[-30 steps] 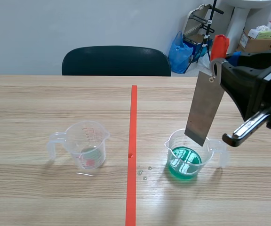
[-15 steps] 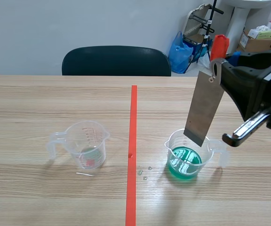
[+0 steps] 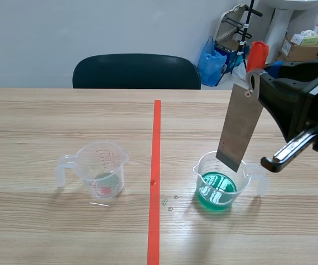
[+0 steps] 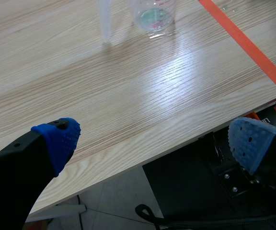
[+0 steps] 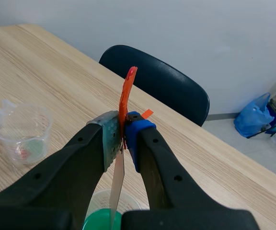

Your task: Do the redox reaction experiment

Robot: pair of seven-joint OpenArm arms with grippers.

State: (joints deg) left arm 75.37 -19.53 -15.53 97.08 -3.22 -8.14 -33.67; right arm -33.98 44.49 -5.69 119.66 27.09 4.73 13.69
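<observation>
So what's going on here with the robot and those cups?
The right arm has its jaws shut on a grey metal strip with an orange tag, slightly tilted over the measuring cup of green liquid. The strip's lower end hangs at the cup's mouth, seemingly above the liquid. A second, nearly empty cup stands across the red tape line. The left arm holds nothing, jaws open, by the table's near edge.

The right arm's black gripper runs off the scene view's right edge. Low in that frame's middle, tiny clear specks are too small to identify. In the left wrist view the clear plastic measuring cup is cut off above its base. In the right wrist view the gripper's fingers hide most of the clear cup of green liquid.
</observation>
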